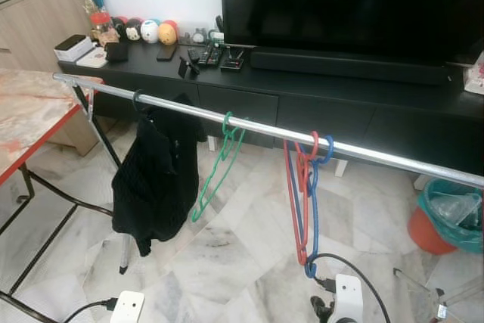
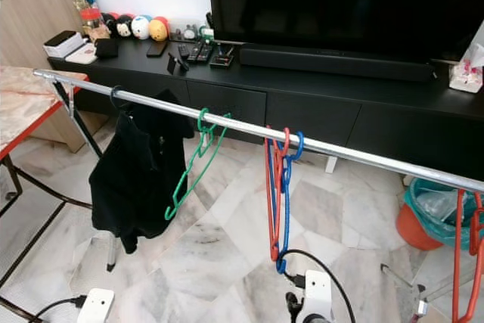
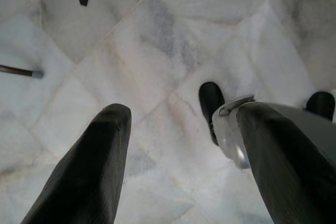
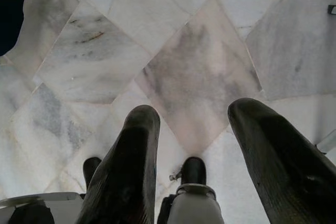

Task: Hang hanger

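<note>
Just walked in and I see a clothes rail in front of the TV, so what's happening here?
The robot stands before a metal rail that carries a black garment, a green hanger, and a red hanger and blue hanger side by side. Another red hanger hangs at the far right. Both grippers, left and right, are open and empty, pointing at the marble floor. Nothing is being handled.

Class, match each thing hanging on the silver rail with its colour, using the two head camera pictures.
Things:
1. garment
2. hanger beside the garment
3. hanger with its hook nearest the bin
4. hanger hung against another of that colour

Colours:
A. red
B. black
C. blue
D. green

Pairs: 1-B, 2-D, 3-A, 4-C

All hang on the rail.
</note>
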Controlling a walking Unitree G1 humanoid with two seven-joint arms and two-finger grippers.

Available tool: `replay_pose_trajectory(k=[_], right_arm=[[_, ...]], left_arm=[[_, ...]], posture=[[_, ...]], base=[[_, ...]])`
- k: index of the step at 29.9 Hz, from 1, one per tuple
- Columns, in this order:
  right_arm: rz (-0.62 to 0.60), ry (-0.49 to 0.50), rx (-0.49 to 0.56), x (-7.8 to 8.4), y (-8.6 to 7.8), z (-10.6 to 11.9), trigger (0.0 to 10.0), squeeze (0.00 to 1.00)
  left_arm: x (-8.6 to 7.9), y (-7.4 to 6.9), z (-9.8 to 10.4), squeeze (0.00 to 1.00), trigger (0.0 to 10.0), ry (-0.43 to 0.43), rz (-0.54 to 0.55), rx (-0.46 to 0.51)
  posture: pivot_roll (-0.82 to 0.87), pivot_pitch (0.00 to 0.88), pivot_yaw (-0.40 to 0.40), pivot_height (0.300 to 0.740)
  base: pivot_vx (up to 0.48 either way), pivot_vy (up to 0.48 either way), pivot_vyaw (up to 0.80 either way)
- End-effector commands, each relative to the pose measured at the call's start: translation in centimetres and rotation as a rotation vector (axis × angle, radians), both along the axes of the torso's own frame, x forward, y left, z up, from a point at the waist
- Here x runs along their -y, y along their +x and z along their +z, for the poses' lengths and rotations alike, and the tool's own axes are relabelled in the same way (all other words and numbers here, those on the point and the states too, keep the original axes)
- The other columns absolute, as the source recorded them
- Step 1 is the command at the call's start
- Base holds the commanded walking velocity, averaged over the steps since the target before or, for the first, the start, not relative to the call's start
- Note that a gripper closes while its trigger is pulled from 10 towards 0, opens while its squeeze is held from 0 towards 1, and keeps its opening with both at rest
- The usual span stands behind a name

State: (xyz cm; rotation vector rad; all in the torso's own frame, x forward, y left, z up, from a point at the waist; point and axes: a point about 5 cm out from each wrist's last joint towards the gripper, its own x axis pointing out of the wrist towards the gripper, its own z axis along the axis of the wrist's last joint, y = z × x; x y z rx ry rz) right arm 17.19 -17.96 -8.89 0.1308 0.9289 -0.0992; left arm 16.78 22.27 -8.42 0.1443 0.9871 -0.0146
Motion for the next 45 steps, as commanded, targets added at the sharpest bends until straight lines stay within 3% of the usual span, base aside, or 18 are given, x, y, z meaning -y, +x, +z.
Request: replay_pose_trajectory(k=[1,16,26,35,45], right_arm=[[-0.01,0.009,-0.043,-0.1,-1.1,-0.5,10.0,0.0],[-0.006,0.004,-0.04,-0.1,-1.2,-0.6,10.0,0.0],[-0.018,0.015,-0.031,0.0,-1.3,-0.5,10.0,0.0],[-0.002,0.006,-0.027,0.1,-1.1,-0.5,10.0,0.0],[0.007,0.003,-0.029,0.2,-1.0,-0.4,10.0,0.0]], left_arm=[[0.1,0.1,0.0,0.0,10.0,-0.007,-0.005,0.006],[-0.5,-1.2,-0.4,0.0,10.0,-0.009,0.012,-0.023],[-1.6,-0.8,0.1,0.0,10.0,-0.001,0.039,-0.01],[-0.4,-0.7,-0.2,0.0,10.0,-0.008,0.048,-0.015],[-0.4,-1.0,-0.3,0.0,10.0,-0.009,0.056,-0.017]], posture=[[-0.06,0.0,0.019,0.74],[-0.07,0.0,0.025,0.74],[-0.08,0.0,0.025,0.74],[-0.06,0.0,0.016,0.74],[-0.06,0.0,0.013,0.74]], base=[[0.0,0.0,0.0],[-0.123,0.0,0.0],[-0.333,0.0,-0.34],[-0.336,0.0,0.0],[-0.337,0.0,0.0]])
